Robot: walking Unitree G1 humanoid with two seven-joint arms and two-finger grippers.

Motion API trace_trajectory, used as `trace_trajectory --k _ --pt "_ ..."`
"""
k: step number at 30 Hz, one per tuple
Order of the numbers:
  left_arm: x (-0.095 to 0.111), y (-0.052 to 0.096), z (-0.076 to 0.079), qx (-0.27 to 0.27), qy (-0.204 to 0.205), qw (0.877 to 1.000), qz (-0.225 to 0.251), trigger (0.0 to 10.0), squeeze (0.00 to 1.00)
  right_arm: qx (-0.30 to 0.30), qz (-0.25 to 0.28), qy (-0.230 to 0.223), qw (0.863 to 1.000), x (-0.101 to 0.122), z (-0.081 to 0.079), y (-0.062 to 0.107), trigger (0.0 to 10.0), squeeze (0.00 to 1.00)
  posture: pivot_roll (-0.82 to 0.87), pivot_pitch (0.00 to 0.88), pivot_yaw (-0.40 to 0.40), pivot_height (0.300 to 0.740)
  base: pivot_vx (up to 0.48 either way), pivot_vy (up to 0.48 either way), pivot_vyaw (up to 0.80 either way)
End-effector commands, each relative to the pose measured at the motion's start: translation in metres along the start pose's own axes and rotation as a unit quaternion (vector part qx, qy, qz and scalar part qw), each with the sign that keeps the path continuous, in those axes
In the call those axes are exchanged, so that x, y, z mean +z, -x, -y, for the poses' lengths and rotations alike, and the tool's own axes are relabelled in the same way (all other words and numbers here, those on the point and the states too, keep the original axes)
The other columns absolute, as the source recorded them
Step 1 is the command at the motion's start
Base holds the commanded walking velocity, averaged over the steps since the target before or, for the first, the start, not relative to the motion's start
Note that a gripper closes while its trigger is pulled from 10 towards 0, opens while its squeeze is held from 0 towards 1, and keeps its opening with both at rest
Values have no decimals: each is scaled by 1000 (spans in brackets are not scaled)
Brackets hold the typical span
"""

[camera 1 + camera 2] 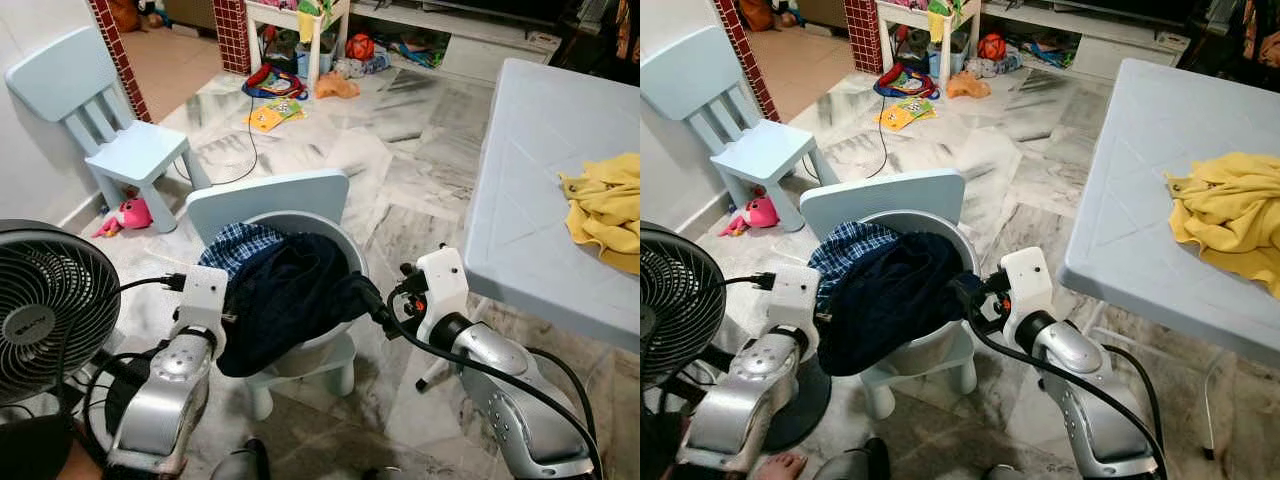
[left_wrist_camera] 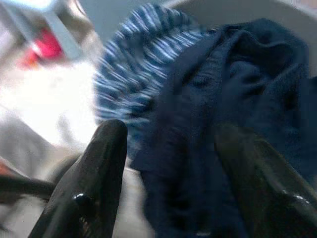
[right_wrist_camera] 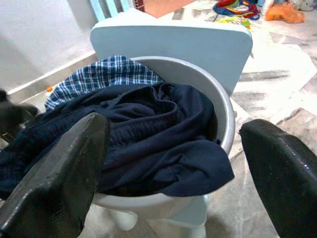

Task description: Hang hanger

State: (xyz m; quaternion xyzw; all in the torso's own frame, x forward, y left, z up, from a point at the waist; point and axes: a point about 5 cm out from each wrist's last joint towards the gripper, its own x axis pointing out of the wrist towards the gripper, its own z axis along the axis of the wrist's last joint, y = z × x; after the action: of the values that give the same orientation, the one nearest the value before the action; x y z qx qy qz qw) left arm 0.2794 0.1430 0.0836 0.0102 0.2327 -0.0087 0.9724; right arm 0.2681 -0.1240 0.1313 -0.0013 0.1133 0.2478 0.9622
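Two tools (image 3: 173, 168) spread, flanking basin rim (image 3: 225, 111)

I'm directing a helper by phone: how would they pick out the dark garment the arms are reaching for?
Find the small pale blue chair right in front of the robot; a grey basin sits on its seat. The navy garment spills over the basin's front rim, plain and dark, unlike the blue checked cloth beside it.

My left two-fingered black gripper (image 2: 171, 173) gapes, silver arm forward; my right black gripper (image 3: 181, 181) spreads wide likewise.
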Motion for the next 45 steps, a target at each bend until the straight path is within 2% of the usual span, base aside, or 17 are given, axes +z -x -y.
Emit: trace_trajectory --k 1,10,17,18,19,20,27,32,34,35,36,45 --pt "-9 -3 5 -10 27 999 -30 10000 1000 -2 1 5 1000 1 1 0 10000 0 -109 134 -26 740 0 0 0" --pt "-38 -9 18 -38 44 994 -96 10000 1000 -2 2 4 1000 1 0 -2 10000 0 -109 135 -22 740 0 0 0" --pt "-44 -15 19 -48 39 992 -112 10000 1000 -2 2 2 1000 0 -1 -3 10000 0 -108 135 -15 740 0 0 0" --pt "-44 -18 18 -51 40 991 -114 10000 902 -3 2 1 1000 0 -1 -3 10000 0 -108 135 -15 740 0 0 0" --pt "-43 -20 18 -55 43 991 -114 10000 278 -3 2 1 1000 0 -1 -3 10000 0 -108 135 -15 740 0 0 0" --pt "-43 -23 18 -57 43 991 -115 10000 0 -4 2 1 1000 0 -1 -3 10000 0 -108 135 -15 740 0 0 0" --pt "-42 -36 16 -60 44 990 -121 10000 0 -8 2 1 1000 -1 -1 0 10000 0 -127 140 -8 740 0 0 0" --pt "-44 -41 21 -77 39 988 -131 10000 0 -12 0 2 1000 -1 1 2 10000 0 -137 143 0 740 0 0 0" --pt "-47 -41 25 -88 37 986 -137 7882 0 -14 1 2 1000 -1 1 2 10000 0 -136 143 1 740 0 0 0" --pt "-49 -41 26 -88 37 986 -138 1882 0 -14 0 2 1000 -1 1 2 10000 0 -136 143 1 740 0 0 0" --pt "-53 -41 26 -89 38 985 -140 0 0 -14 0 2 1000 -1 1 2 10000 0 -135 143 2 740 0 0 0" --pt "-61 -42 25 -94 38 984 -147 0 0 -13 0 2 1000 -2 1 1 10000 0 -137 136 3 740 0 0 0"
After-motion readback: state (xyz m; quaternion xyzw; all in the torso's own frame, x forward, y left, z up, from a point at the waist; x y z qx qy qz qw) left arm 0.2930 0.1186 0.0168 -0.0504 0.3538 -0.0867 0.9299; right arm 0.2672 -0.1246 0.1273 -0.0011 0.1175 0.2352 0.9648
